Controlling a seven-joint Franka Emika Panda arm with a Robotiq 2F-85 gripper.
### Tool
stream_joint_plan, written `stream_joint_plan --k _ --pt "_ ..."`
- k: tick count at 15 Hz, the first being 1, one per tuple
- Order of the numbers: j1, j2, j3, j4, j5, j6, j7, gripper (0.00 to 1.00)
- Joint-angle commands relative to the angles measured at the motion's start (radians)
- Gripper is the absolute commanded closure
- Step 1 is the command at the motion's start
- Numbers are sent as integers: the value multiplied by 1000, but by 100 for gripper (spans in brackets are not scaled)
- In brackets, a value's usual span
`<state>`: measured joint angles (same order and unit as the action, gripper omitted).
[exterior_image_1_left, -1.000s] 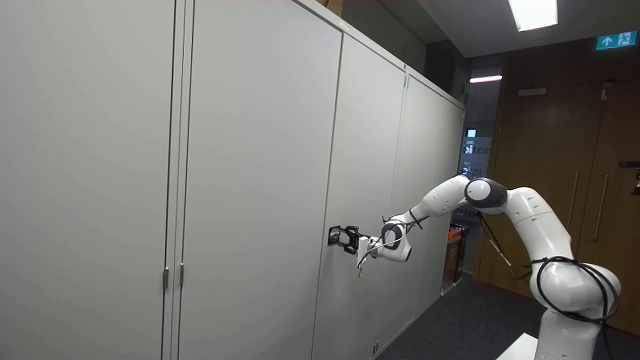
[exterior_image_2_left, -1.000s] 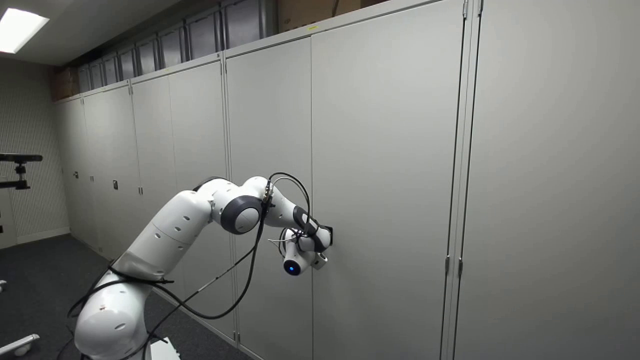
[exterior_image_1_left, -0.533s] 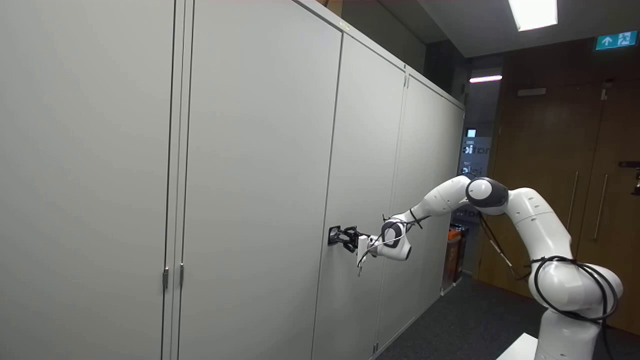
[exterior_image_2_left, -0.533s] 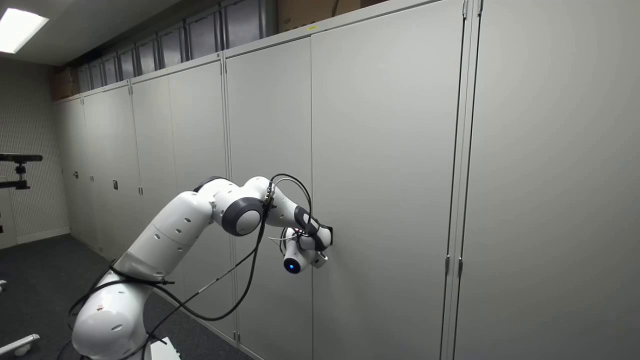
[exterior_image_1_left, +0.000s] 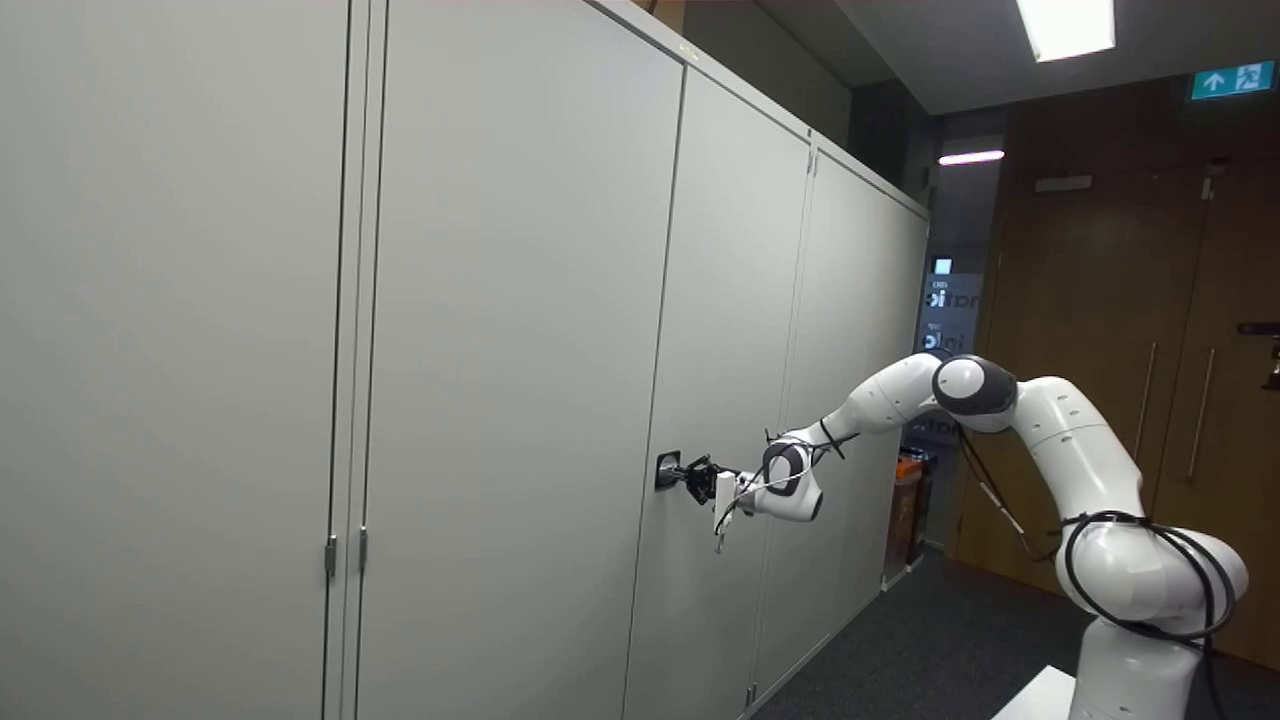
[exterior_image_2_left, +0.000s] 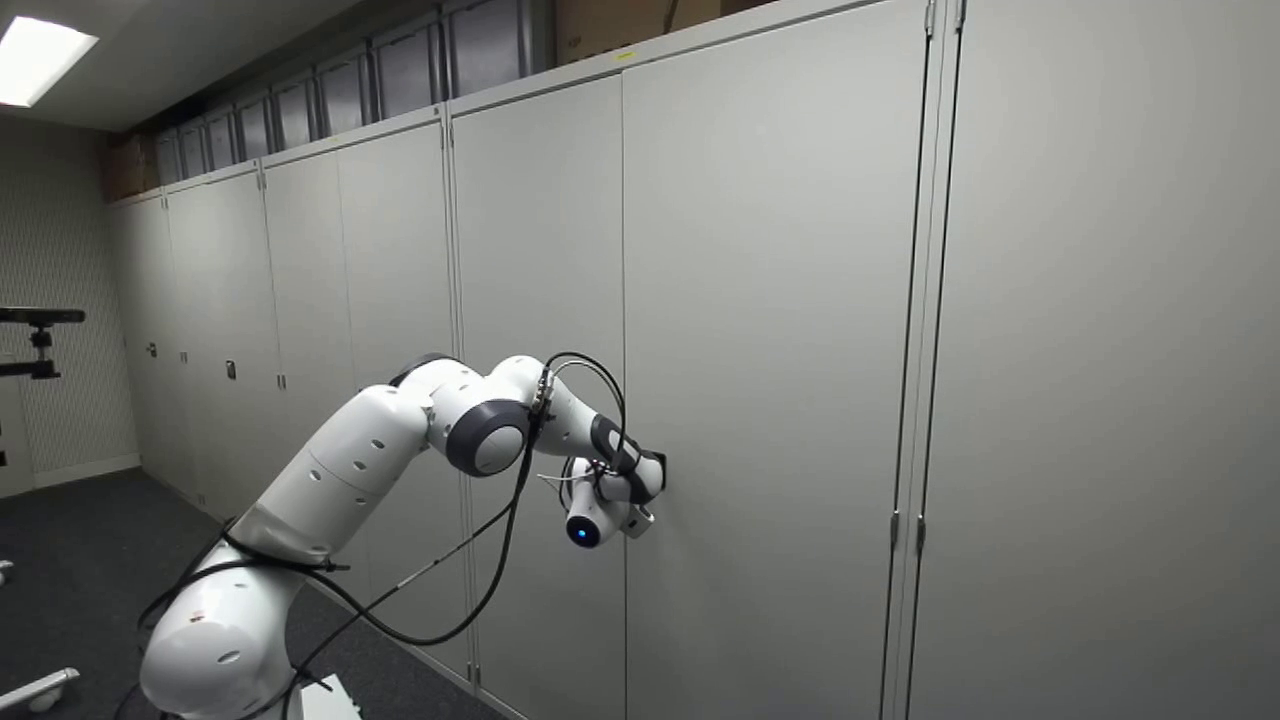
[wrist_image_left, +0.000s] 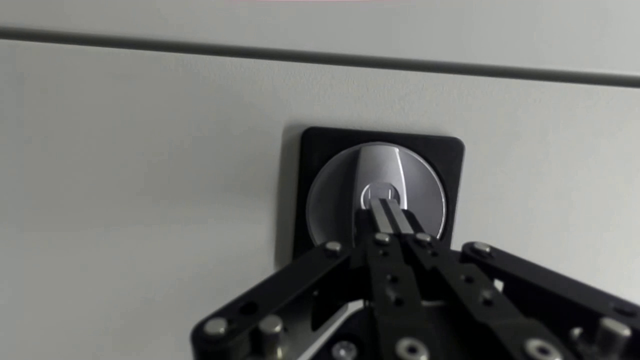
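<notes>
In the wrist view, we are looking at a grey door with a black plate lying flat on it, near a dark seam. A round silver knob is sitting in the plate, its raised ridge running toward the seam and a small lock showing in its middle. The gripper is pointing at the lock. Its pads are lying side by side with only a thin dark line between them, so we are finding it closed, with nothing visible in its grip. We cannot tell whether it is touching the knob.

In an exterior view, the white arm is stretching to the plate, which is sitting just beside the seam on tall cabinets. Wooden doors are standing behind the arm, and a bin is standing by the cabinets' far end.

In an exterior view, the wrist is hiding the pads, and the plate's edge is showing beyond it. Crates are standing in a row on the cabinets.
</notes>
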<state>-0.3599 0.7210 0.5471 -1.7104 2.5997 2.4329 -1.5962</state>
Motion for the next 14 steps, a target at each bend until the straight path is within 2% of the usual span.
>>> stream_joint_plan --k 1,2,3,4,9,11,13,14 --pt "-27 18 41 38 0 28 -33 100" --pt "-29 19 43 38 0 30 -33 100" --pt "-29 17 44 34 0 32 -33 92" --pt "-28 17 44 33 0 33 -31 73" --pt "-29 16 49 38 0 35 -30 35" --pt "-29 20 54 48 0 38 -29 29" --pt "-30 22 60 58 0 41 -28 28" --pt "-30 24 62 64 0 42 -28 33"
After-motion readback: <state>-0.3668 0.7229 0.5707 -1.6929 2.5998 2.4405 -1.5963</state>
